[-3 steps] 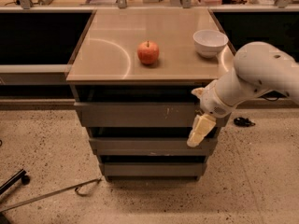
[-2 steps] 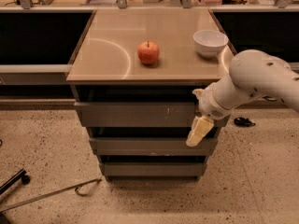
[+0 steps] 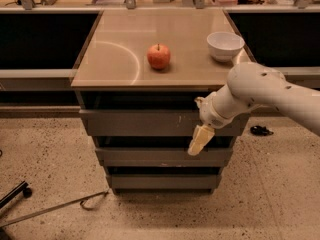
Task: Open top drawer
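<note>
We hang our gripper (image 3: 200, 140) low against the right part of the top drawer (image 3: 140, 123), just under the tabletop and not yet pulled out, likely to catch its front edge, with the gripper fully open.

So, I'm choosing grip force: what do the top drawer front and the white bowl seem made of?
The top drawer: likely painted metal, matte grey; small white scratches right of centre suggest a chipped coating. The bowl: glazed ceramic or plastic, hard to tell; smooth white, slight sheen. The gripper hangs by the top drawer's lower right edge.
</note>
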`<act>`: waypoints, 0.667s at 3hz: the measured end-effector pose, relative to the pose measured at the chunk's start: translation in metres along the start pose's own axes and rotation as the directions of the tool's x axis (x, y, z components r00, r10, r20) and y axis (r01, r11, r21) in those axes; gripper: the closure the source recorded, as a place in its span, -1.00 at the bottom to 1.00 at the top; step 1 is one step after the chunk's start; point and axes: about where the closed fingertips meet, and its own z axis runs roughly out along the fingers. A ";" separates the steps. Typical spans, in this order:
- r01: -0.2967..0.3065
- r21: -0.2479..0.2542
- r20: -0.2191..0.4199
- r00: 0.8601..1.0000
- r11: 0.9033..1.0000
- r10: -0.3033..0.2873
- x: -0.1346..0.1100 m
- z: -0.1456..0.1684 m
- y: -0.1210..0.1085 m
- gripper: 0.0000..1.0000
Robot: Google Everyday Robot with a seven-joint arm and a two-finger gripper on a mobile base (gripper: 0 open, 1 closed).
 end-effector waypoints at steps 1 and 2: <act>0.024 -0.012 0.012 1.000 1.000 -0.024 -0.006 0.020 -0.005 -1.00; 0.029 -0.035 0.015 0.999 0.999 -0.028 -0.005 0.038 -0.008 -1.00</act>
